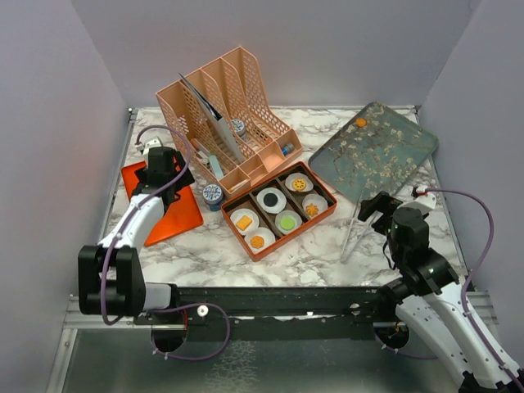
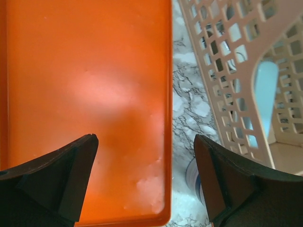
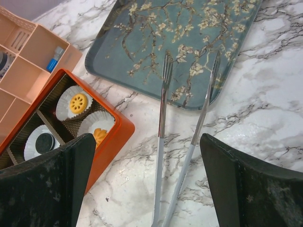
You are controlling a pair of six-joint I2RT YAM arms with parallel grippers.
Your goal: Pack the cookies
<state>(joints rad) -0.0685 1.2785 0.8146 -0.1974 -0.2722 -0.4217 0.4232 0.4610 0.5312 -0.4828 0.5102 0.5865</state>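
From above, the left arm is folded back with its gripper [image 1: 168, 176] over the flat orange lid [image 1: 180, 219], and the right arm is extended with its gripper [image 1: 374, 203] above the metal tongs [image 1: 354, 233]. Six cookies [image 1: 287, 221] sit in paper cups inside the orange box [image 1: 296, 236], and one orange cookie [image 1: 360, 123] lies on the floral tray [image 1: 385, 155]. The left wrist view shows its fingers [image 2: 71, 170] spread wide above the lid, beside the peach file organizer [image 2: 222, 71]. The right wrist view shows its fingers [image 3: 236, 189] equally spread, straddling the tongs, whose tips lie on the tray's edge.
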